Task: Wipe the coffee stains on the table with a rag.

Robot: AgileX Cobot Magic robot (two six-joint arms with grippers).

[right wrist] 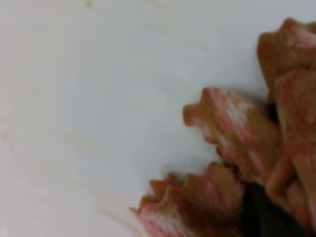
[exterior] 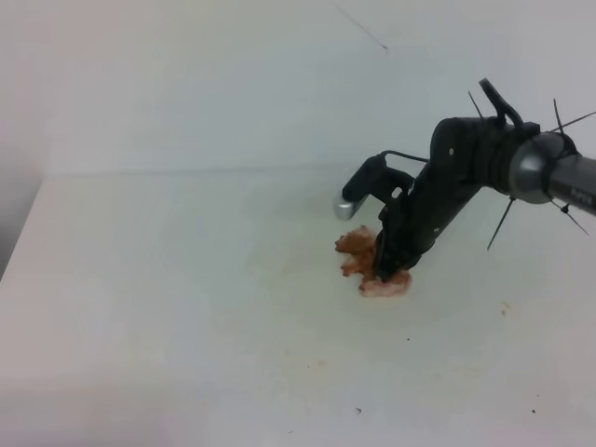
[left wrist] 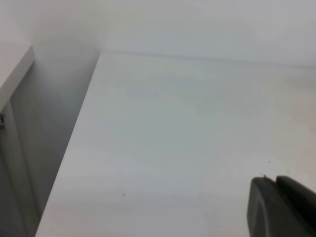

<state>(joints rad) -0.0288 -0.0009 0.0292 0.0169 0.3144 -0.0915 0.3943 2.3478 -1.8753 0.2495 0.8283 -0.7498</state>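
Pressing rag (exterior: pixel 375 268) onto white table (exterior: pixel 168 307), right pincer (exterior: pixel 389 270) clamped.

We see a white surface (exterior: pixel 168 307) with tiny dark specks and faint yellowish coffee stains (exterior: pixel 298 368). The rag (right wrist: pixel 237 148) is pinkish-brown with pale pink-white edges. The right arm (exterior: pixel 466 177) is black, with a silver part.

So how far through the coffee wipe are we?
Mostly done: no amber splotch shows, only a faint yellowish smear on the table. In hand: the right gripper is shut on the rag, pressing it to the surface. Left: clear that streaking, also seen in the right wrist view beside the cloth.
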